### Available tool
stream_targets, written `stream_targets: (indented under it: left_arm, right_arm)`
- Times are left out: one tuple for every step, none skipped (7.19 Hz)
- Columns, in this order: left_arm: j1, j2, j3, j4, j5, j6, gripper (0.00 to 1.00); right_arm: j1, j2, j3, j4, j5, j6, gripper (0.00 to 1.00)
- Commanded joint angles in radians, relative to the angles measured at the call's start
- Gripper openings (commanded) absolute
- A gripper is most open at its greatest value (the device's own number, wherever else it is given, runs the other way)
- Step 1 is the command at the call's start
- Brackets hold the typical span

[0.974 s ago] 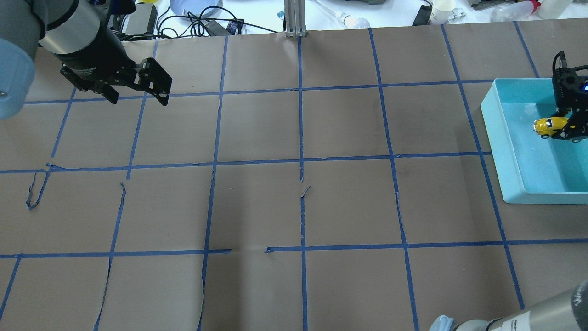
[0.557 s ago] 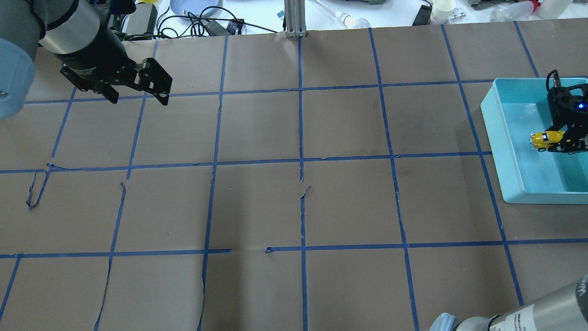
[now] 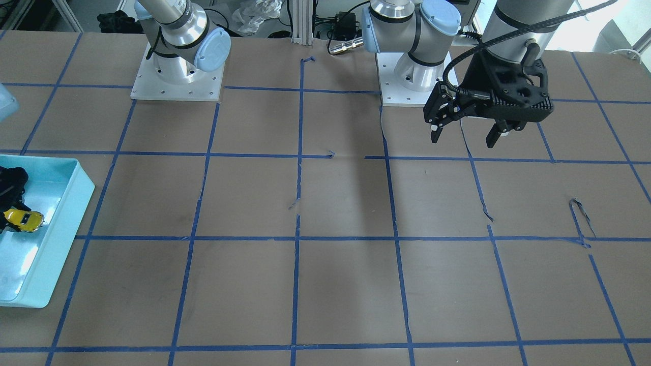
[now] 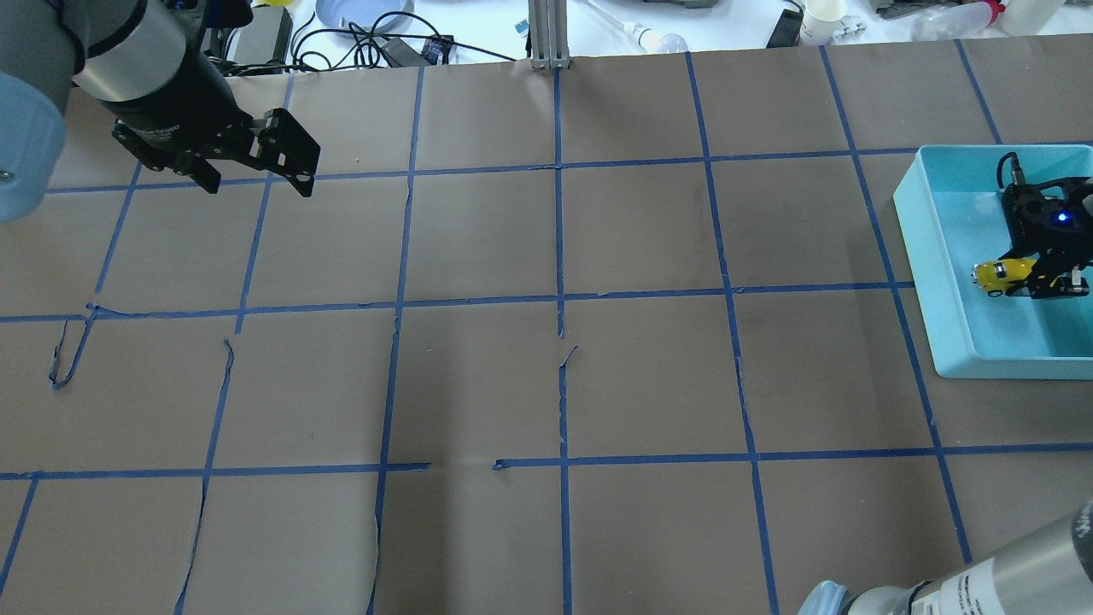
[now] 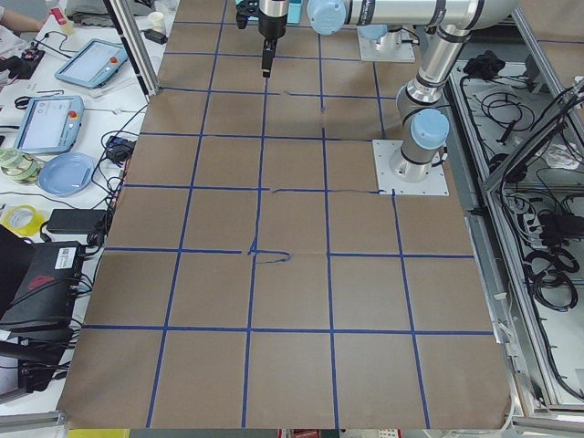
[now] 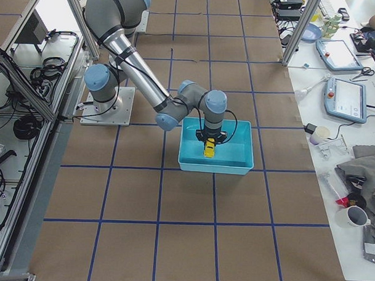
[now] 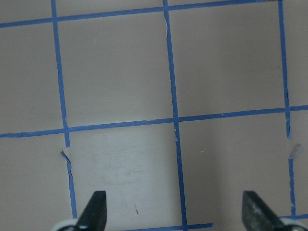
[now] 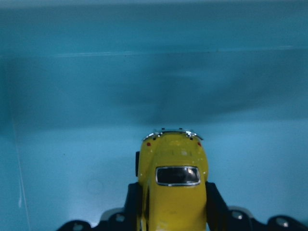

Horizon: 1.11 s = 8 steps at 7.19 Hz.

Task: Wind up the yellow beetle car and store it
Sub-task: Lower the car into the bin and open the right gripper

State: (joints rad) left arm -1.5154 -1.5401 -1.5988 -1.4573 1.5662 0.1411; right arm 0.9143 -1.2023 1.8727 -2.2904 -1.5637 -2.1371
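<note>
The yellow beetle car [image 4: 993, 275] is a small glossy toy with a dark rear window. My right gripper [image 4: 1025, 282] is shut on it and holds it inside the teal bin [image 4: 931, 256] at the table's right side. The right wrist view shows the car [image 8: 173, 192] clamped between the black fingers [image 8: 132, 197], rear end pointing at the bin wall. It also shows in the front view [image 3: 23, 219] and the right side view [image 6: 209, 148]. I cannot tell if it touches the bin floor. My left gripper [image 4: 256, 184] is open and empty, above the far left of the table.
The table is covered in brown paper with a blue tape grid [image 4: 559, 299]. The bin's walls [image 3: 81, 198] surround my right gripper. Cables, a blue plate and bottles [image 4: 367, 17] lie beyond the table's far edge.
My right gripper has carried the car a little toward the robot and toward the bin's left wall, inside the bin. The left arm has not moved.
</note>
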Motion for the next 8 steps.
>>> stream_targets:
  left_arm:
    - [0.000, 0.000, -0.001, 0.000, 0.000, 0.002, 1.00]
    - [0.000, 0.000, -0.001, 0.000, 0.000, 0.000, 1.00]
    - [0.001, 0.000, -0.001, 0.000, 0.002, 0.002, 1.00]
    - [0.001, 0.000, -0.001, 0.000, 0.000, 0.002, 1.00]
    - [0.001, 0.000, -0.001, 0.000, 0.000, 0.002, 1.00]
    - [0.001, 0.000, 0.000, 0.000, 0.000, 0.000, 1.00]
    - [0.001, 0.000, -0.001, 0.000, 0.000, 0.002, 1.00]
    - [0.001, 0.000, -0.001, 0.000, 0.000, 0.000, 1.00]
  right_arm:
    - [0.000, 0.000, 0.002, 0.000, 0.001, 0.060, 0.85]
    - [0.000, -0.002, 0.002, 0.003, 0.001, 0.101, 1.00]
    - [0.000, -0.012, -0.001, 0.012, -0.001, 0.104, 1.00]
    - [0.004, -0.019, -0.009, 0.014, 0.001, 0.106, 1.00]
    - [0.011, -0.043, -0.023, 0.015, 0.011, 0.126, 1.00]
    - [0.017, -0.090, -0.029, 0.029, 0.023, 0.167, 1.00]
    - [0.032, -0.142, -0.035, 0.072, 0.022, 0.173, 1.00]
    - [0.053, -0.178, -0.068, 0.144, 0.024, 0.198, 1.00]
